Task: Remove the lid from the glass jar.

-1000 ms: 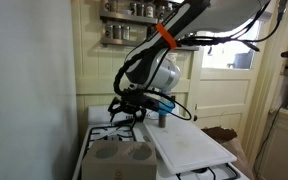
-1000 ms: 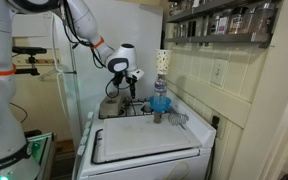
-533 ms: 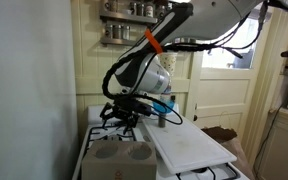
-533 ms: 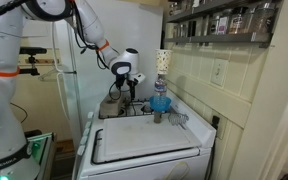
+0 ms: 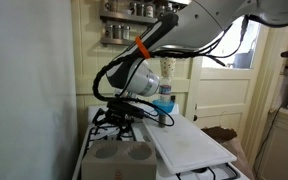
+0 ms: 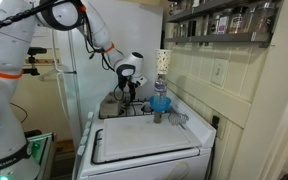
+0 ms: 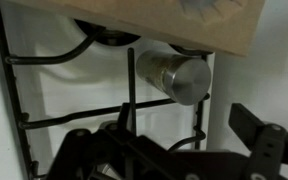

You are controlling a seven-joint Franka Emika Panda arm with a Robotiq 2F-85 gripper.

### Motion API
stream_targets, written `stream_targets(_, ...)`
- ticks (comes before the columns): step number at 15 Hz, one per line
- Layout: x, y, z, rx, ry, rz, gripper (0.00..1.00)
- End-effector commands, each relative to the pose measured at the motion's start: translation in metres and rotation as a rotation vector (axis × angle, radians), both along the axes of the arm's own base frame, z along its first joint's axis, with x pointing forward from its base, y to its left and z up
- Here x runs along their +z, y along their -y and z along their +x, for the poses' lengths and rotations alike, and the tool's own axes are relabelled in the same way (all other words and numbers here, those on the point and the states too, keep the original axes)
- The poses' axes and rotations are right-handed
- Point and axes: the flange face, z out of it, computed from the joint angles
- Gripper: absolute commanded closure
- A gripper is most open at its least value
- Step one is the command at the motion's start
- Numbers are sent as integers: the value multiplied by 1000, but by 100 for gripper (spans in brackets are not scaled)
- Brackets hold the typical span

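Observation:
A small jar [image 6: 157,117] with a silvery top stands at the edge of the stove, beside a blue object [image 6: 160,102]. In an exterior view the blue object [image 5: 165,103] shows just behind the arm. In the wrist view a silvery cylinder [image 7: 179,75] stands on the black grate, below a cardboard box. My gripper [image 7: 174,150] is open and empty, and its dark fingers sit left and right of the cylinder but short of it. In both exterior views the gripper [image 5: 119,118] [image 6: 132,90] hangs low over the stove burners, apart from the jar.
A white board [image 6: 144,145] covers part of the stove top [image 5: 189,150]. A box with two round hollows [image 5: 119,160] stands at one end of the stove. Black burner grates [image 7: 44,110] lie under the gripper. A spice shelf [image 6: 219,20] hangs on the wall above.
The arm has swung down and sideways over the burners, away from the jar and the blue object. The gripper stays open and empty. The jar has not moved.

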Motion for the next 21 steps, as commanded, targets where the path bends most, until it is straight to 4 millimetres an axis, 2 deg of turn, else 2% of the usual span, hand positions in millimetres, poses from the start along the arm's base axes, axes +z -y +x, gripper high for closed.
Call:
stream_targets(1, -14, -17, 7, 46, -70, 29, 0)
stream_targets(8, -28, -30, 14, 68, -95, 41, 0)
stream_targets(9, -29, -31, 14, 68, -98, 39, 25)
stream_targets(10, -29, -31, 14, 68, -99, 35, 26)
stream_targets(15, -19, -27, 10, 67, -126, 7, 65)
stream_targets(18, -3, -22, 10, 66, -126, -7, 72)
stream_targets(21, 13, -17, 13, 59, -96, -2, 74)
